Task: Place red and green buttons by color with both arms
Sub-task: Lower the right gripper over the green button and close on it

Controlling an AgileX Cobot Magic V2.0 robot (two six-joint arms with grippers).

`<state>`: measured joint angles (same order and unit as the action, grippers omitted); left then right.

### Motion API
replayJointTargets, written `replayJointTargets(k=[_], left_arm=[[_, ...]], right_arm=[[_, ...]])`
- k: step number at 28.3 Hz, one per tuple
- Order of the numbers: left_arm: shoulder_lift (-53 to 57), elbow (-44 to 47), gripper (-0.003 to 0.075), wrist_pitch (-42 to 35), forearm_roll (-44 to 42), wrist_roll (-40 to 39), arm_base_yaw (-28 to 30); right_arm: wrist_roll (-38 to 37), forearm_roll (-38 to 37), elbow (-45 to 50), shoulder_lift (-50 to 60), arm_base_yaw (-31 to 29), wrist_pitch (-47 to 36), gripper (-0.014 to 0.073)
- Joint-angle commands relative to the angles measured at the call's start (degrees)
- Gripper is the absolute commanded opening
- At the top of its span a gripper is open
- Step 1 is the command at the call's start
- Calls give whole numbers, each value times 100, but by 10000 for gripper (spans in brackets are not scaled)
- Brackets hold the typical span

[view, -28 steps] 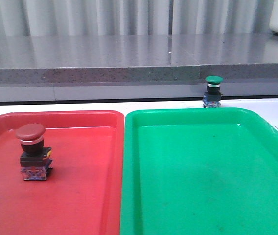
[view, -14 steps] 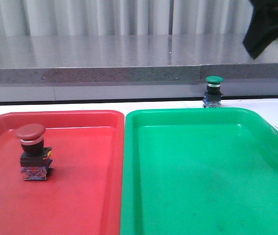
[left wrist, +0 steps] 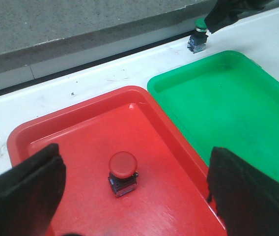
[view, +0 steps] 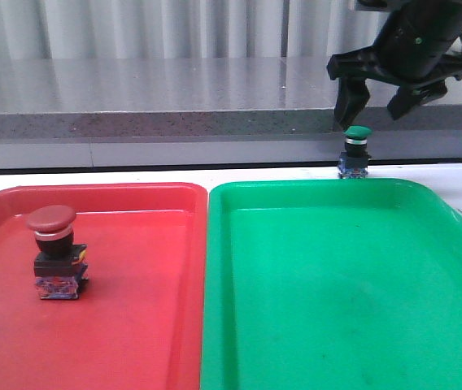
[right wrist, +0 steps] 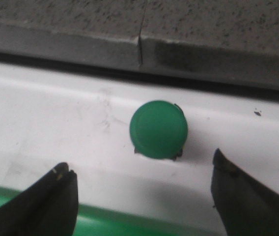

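The red button stands upright in the red tray; it also shows in the left wrist view. The green button stands on the white table just behind the green tray; the right wrist view shows its cap from above. My right gripper is open and hangs just above the green button, its fingers apart on either side. In its own view the right gripper is empty. My left gripper is open and empty, high above the red button.
A grey stone ledge runs along the back of the table, close behind the green button. The two trays lie side by side and fill the near part of the table. White table shows behind the trays.
My right arm has come in from the upper right and moved down and left over the green button. The buttons and trays have not moved.
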<state>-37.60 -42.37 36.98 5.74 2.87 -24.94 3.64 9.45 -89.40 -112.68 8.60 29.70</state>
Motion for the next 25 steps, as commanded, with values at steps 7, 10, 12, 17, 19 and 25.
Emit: replayJointTargets(k=[7,10,12,17,19,25], left_arm=[[1,-148,565,-367,90,-34,-44],[1,-148,565,-367,90,-34,-44],[1,-148,565,-367,90,-34,-44],[1,-148,565,-367,90,-34,-44],[1,-148,565,-367,90,-34,-44],[1,-148,565,-367,90,-34,-44]], right_arm=[[-118,-13,-1467,-757,-57,-15,579],[-118,-22,-1663,-965,-57,103,578],[-118,-27,-1719,-1026,-57,166,578],[-118,-121,-1719,-1081,-57,244,480],[-112,-134,-1719,-1088,-57,282,408],[-112,-134,-1867,-1061,-57,419,297]])
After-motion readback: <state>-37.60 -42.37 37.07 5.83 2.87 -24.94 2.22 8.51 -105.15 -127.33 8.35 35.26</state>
